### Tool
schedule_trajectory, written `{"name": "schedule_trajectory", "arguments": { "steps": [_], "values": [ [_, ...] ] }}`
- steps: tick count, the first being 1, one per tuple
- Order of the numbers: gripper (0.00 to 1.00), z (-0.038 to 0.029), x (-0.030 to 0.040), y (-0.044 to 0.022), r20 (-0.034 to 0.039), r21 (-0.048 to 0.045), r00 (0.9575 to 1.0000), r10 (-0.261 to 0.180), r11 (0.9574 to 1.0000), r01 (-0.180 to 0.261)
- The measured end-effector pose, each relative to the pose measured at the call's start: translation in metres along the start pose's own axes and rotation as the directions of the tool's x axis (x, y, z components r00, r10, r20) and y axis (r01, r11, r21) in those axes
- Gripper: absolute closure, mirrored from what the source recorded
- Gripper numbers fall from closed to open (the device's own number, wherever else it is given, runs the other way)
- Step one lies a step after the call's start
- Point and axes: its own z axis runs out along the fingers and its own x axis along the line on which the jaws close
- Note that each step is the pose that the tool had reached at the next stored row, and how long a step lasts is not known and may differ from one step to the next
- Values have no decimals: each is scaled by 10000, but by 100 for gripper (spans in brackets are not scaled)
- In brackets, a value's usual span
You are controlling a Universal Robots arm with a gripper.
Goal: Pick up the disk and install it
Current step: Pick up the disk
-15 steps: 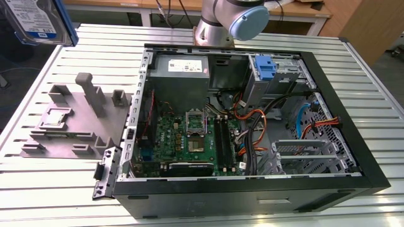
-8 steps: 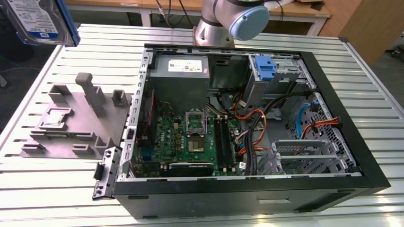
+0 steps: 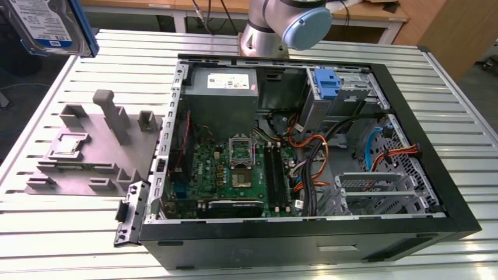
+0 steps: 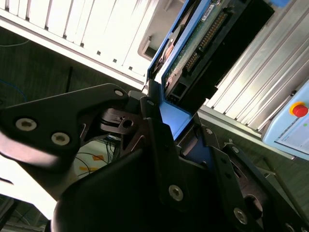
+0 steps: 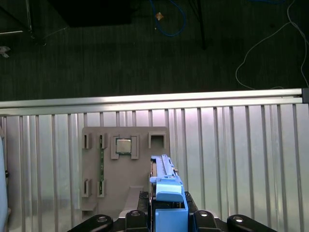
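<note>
The disk (image 3: 45, 24) hangs high over the table's far corner on the exterior view's left, its white-and-blue label facing the camera and a bright blue bracket along its edge. In the first wrist view the disk (image 5: 163, 181) shows edge-on, and my gripper (image 5: 166, 216) is shut on its blue bracket. In the second wrist view the disk (image 4: 200, 41) shows its circuit-board side and sticks out from between the black fingers (image 4: 157, 130) of my gripper (image 4: 181, 141). It hangs above the grey fixture plate (image 5: 123, 169), to one side of the open computer case (image 3: 311, 146).
The open case holds a motherboard (image 3: 233, 169), cables and a drive bay with a bare blue clip (image 3: 327, 81). The grey fixture plate (image 3: 86, 151) carries a chip and upright posts. The arm's base (image 3: 276, 26) stands behind the case. A red button (image 4: 299, 110) sits at the edge of the slatted table.
</note>
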Motion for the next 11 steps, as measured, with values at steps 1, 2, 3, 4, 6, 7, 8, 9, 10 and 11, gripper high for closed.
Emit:
{"name": "schedule_trajectory", "arguments": {
  "steps": [1,2,3,4,6,7,8,9,10,11],
  "values": [
    [64,0,0,0,-1,-1,10000,-1,10000,1],
    [64,0,0,-1,0,0,10000,0,10000,0],
    [64,0,0,-1,0,0,10000,0,10000,0],
    [64,0,0,-1,0,0,10000,-1,10000,1],
    [64,-26,0,-1,0,0,10000,0,10000,0],
    [64,-37,-1,-1,-1,-1,10000,0,10000,0],
    [64,-49,-1,-1,0,0,10000,-1,10000,1],
    [64,-59,-1,0,0,0,10000,0,10000,0],
    [64,-70,-1,0,0,0,10000,0,10000,0],
    [64,-81,-1,0,0,0,10000,0,10000,0]
  ]
}}
